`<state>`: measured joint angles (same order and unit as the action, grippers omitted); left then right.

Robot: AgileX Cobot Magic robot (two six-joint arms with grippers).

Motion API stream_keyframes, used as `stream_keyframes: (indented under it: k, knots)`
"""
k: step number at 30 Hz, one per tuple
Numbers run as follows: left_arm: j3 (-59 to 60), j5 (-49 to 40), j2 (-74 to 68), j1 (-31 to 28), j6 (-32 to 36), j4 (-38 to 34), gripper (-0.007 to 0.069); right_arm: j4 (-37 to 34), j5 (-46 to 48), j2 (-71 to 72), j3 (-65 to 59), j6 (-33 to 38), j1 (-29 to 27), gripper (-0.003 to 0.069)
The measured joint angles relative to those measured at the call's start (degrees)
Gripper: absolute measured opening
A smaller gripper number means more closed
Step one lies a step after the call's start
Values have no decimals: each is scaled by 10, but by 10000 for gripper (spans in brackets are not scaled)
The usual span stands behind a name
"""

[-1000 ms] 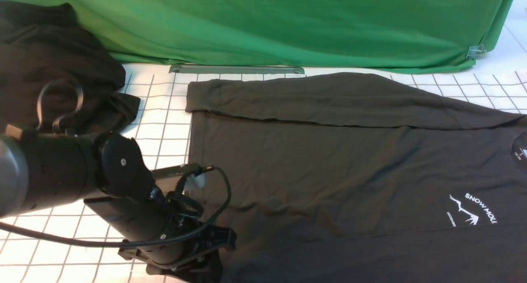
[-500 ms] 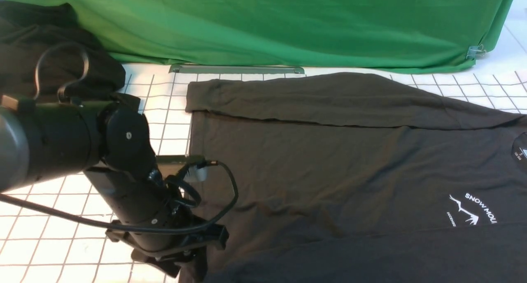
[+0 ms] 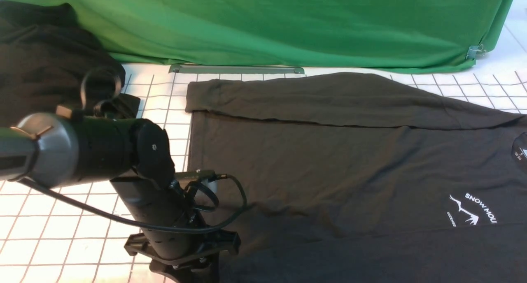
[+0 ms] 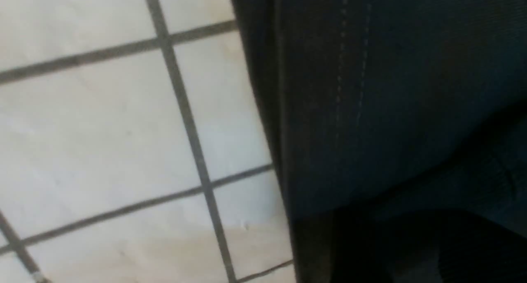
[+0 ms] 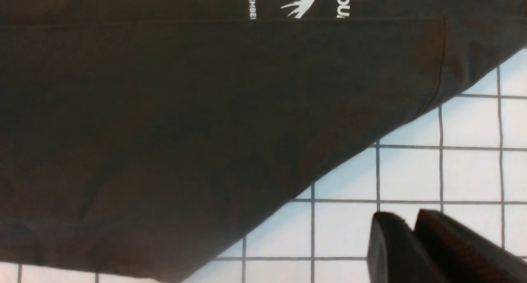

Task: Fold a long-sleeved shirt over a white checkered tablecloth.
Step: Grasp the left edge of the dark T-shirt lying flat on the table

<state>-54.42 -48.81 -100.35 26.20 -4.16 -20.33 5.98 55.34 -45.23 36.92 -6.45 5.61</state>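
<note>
The long-sleeved shirt lies flat on the white checkered tablecloth, one sleeve folded across its far side and the white print near the right. My left gripper points down at the shirt's near left corner, its fingers hidden at the frame's bottom edge. The left wrist view shows the stitched hem beside the tablecloth, with the jaws lost in darkness. My right gripper hovers shut and empty over the tablecloth, just off the shirt's slanted edge.
A green fabric backs the table, held by a binder clip at the right. A black garment is heaped at the far left. A grey metal strip lies along the green fabric's foot.
My left arm shifted only slightly, staying low at the shirt's near left corner. The shirt's body has hardly shifted.
</note>
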Motion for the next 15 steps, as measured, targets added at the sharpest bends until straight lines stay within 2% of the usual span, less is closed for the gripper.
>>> stream_keyframes:
  k: [6,13,15]
  knots:
    - [0,-1,0,0,4,-2,262,-1,-1,0,0,0,0,92]
    - [0,-8,-5,0,15,-9,39,-1,-3,0,0,0,0,103]
    - [0,-10,-3,0,16,-9,24,-1,-3,0,0,0,0,103]
